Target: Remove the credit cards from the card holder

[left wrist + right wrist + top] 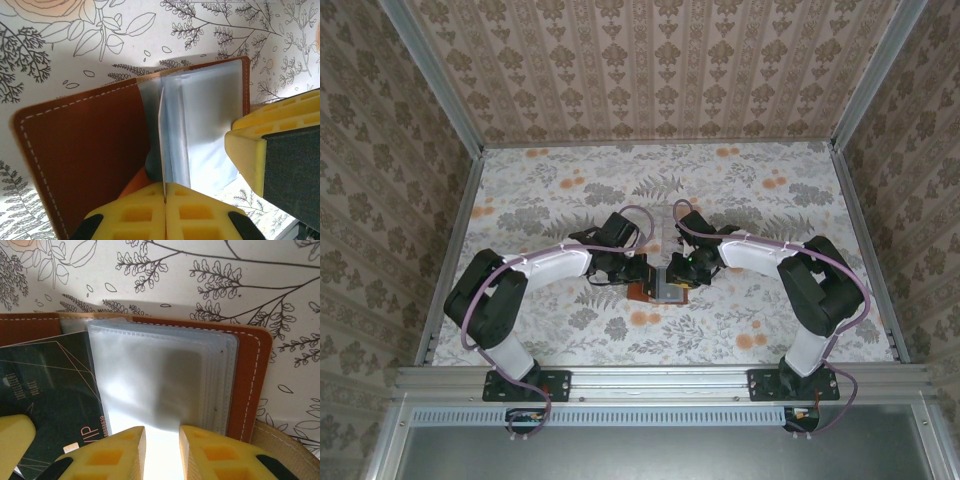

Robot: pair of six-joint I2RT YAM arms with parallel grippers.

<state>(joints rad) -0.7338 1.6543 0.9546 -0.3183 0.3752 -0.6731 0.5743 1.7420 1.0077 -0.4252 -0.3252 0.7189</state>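
The brown card holder (658, 290) lies open on the table between my two grippers. Its leather flap (85, 150) spreads to the left and its clear sleeves (205, 125) to the right. My left gripper (164, 186) is shut on one of the credit cards (161, 135), seen edge-on and standing out of the sleeves. In the right wrist view that card is dark with "VIP" lettering (45, 390). My right gripper (162, 432) is open, its yellow fingertips resting on the clear sleeves (160, 370) with a gap between them. In the top view the left gripper (645, 275) and right gripper (678, 272) meet over the holder.
The floral tablecloth (720, 200) covers the table, which has metal rails at its sides and patterned walls behind. A tan stitched strap (285, 450) lies at the holder's right edge. The right gripper's finger (250, 150) crowds the left wrist view.
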